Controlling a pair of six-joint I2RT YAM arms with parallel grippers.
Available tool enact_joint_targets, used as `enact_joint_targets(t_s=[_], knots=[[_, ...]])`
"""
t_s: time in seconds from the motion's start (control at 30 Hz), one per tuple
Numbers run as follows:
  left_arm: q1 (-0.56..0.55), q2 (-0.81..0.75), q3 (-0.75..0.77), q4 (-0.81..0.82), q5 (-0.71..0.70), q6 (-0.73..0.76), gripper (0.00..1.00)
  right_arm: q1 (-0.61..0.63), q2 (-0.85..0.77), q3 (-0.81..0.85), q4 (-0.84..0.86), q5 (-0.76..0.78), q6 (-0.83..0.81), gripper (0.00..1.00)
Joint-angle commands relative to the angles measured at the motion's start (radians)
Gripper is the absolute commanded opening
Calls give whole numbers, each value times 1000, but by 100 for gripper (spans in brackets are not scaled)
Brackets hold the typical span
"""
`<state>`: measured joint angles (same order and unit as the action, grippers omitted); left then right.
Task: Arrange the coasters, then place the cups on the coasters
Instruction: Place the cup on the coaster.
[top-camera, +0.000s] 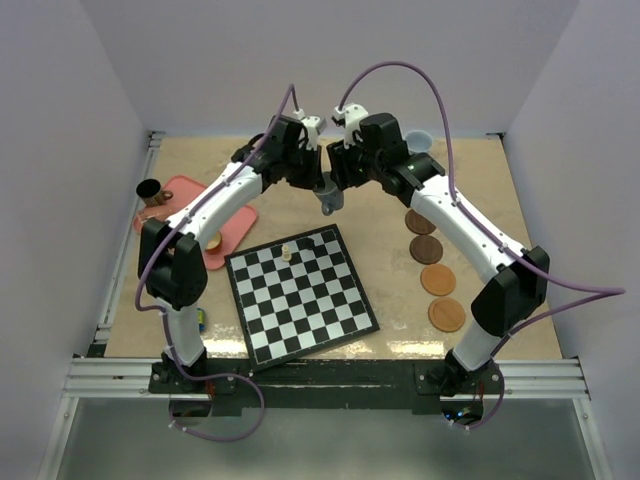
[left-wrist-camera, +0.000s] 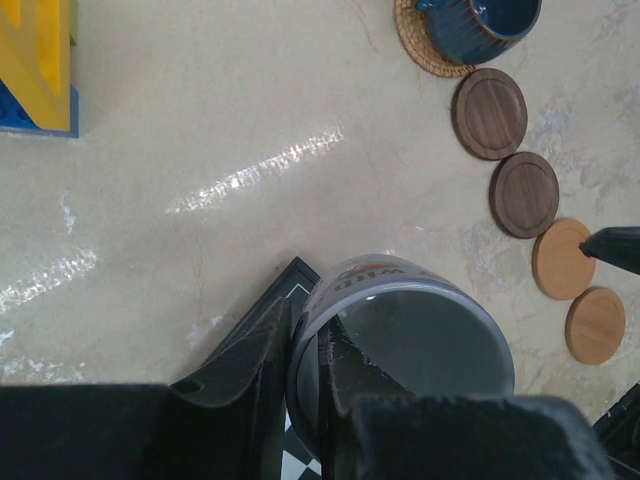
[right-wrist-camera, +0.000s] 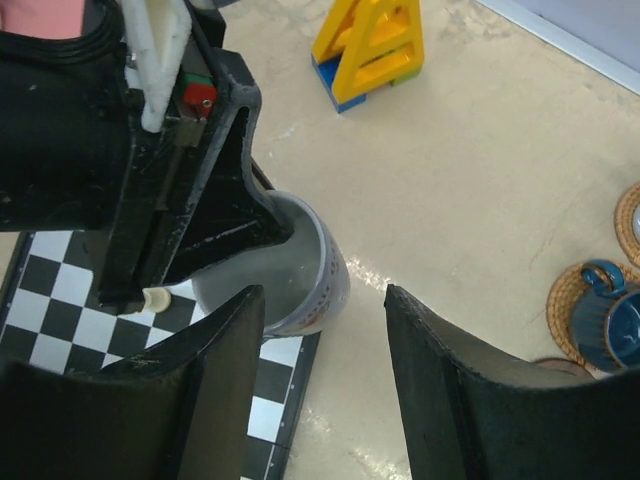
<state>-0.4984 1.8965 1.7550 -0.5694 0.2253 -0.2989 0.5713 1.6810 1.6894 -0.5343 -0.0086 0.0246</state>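
A grey cup (top-camera: 329, 195) hangs over the far corner of the chessboard. My left gripper (left-wrist-camera: 303, 320) is shut on its wall, one finger inside the grey cup (left-wrist-camera: 400, 330) and one outside. My right gripper (right-wrist-camera: 322, 295) is open just above that cup (right-wrist-camera: 300, 265) and holds nothing. Two dark brown coasters (left-wrist-camera: 489, 113) (left-wrist-camera: 524, 194) and two light tan coasters (left-wrist-camera: 563, 259) (left-wrist-camera: 595, 325) lie in a curved row at the right. A dark teal cup (left-wrist-camera: 485, 25) sits on a woven coaster (right-wrist-camera: 565, 300). A coppery cup (top-camera: 150, 192) stands on the pink tray.
The chessboard (top-camera: 300, 295) lies in the middle near the arms, with a small pale chess piece (top-camera: 287, 251) on it. A pink tray (top-camera: 235, 228) is at the left under my left arm. A yellow and blue toy block (right-wrist-camera: 370, 45) stands at the back. A pale blue cup (top-camera: 418, 140) sits at the far right.
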Motion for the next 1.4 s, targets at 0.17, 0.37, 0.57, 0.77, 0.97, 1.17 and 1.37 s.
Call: enact_joint_targets(t_s=[0.17, 0.37, 0.57, 0.77, 0.97, 1.17, 1.37], knots=[[-74, -82, -14, 45, -41, -68, 0, 12, -7, -54, 28, 98, -3, 53], [-94, -109, -26, 49, -95, -88, 0, 19, -21, -106, 51, 127, -6, 50], [-103, -132, -49, 68, -130, -115, 0, 19, -32, -152, 71, 118, -3, 45], [-112, -157, -81, 109, -118, -115, 0, 21, -35, -172, 92, 111, 20, 21], [-114, -174, -114, 131, -112, -123, 0, 19, -35, -152, 92, 173, 99, 0], [-114, -198, -143, 161, -118, -121, 20, 19, -40, -169, 128, 176, 159, 0], [-114, -255, -204, 190, -190, -129, 58, 19, -24, -158, 115, 214, 173, 0]])
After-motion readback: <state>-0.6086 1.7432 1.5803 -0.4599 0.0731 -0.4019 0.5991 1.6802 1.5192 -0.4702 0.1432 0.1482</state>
